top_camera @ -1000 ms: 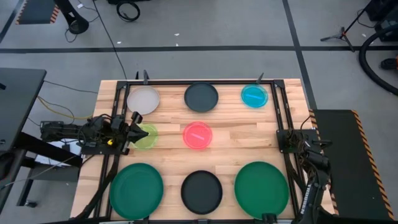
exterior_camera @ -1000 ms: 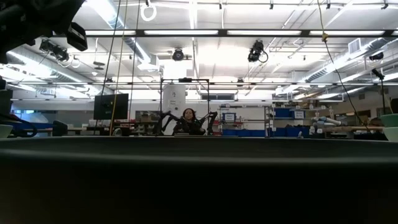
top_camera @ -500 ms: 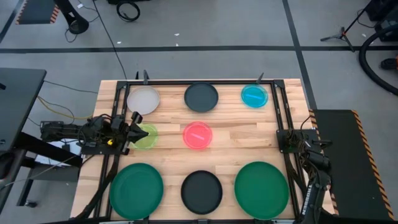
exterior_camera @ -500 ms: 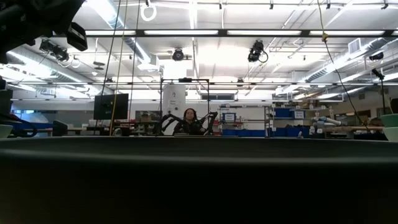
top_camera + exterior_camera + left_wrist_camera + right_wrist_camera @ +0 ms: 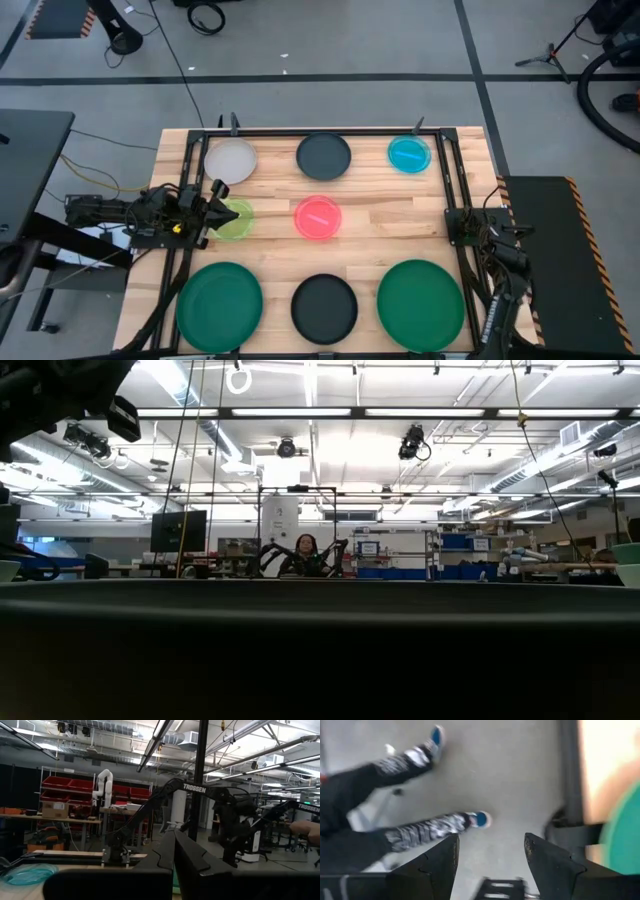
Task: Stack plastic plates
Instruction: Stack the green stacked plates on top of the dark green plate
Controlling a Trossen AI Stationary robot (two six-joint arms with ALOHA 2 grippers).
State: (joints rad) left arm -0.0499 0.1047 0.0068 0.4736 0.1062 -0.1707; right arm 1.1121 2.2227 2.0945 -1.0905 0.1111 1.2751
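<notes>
Several round plates lie flat and apart on the table in the high view: whitish-grey (image 5: 231,160), black (image 5: 323,155) and cyan (image 5: 409,153) along the far side; lime (image 5: 238,220) and pink (image 5: 318,217) in the middle; dark green (image 5: 219,305), black (image 5: 324,307) and green (image 5: 420,304) along the near side. My left gripper (image 5: 224,207) (image 5: 174,851) is shut and level, pointing toward the table's right, over the lime plate's left rim. My right gripper (image 5: 463,228) (image 5: 490,845) is moving, part open, at the table's right edge. My left gripper's shut fingers (image 5: 192,857) stand over the lime plate's left rim (image 5: 228,212). They do not touch the plate.
A black frame (image 5: 440,160) runs around the table top. In the low view a dark plate rim (image 5: 320,650) fills the lower half. The right wrist view looks down at the floor and a person's legs (image 5: 415,837). Bare wood (image 5: 390,215) lies right of the pink plate.
</notes>
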